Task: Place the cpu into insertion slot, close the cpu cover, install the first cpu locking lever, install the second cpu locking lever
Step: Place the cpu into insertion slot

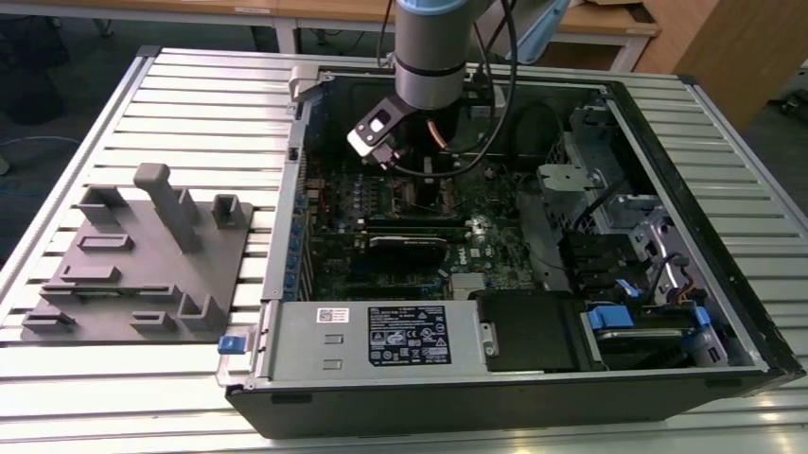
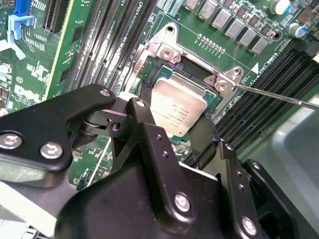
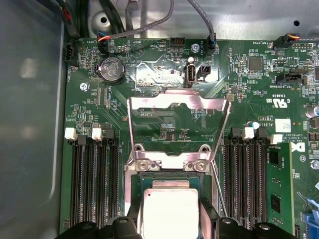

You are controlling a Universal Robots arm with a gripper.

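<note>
Step 1 in hand: cpu at the slot, 3 steps left.

The tool (image 2: 175,119) is clenched on the cpu (image 3: 170,211) by 2 opposite edges, holding it at the insertion slot (image 3: 164,175), in the far half of the computer case (image 1: 505,402) on the desk (image 1: 127,397). Whether the cpu is seated or just above the slot, I cannot tell. The cpu cover (image 3: 179,102) stands flipped open beyond the slot, and a thin locking lever (image 2: 279,97) looks unlatched beside it — so the cover and that lever seem undone.

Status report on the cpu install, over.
Report: gripper straddling cpu at insertion slot, grip unclear. Hinged cpu cover raised open, not closed. One locking lever loose beside the slot. No obstruction seen there.
</note>
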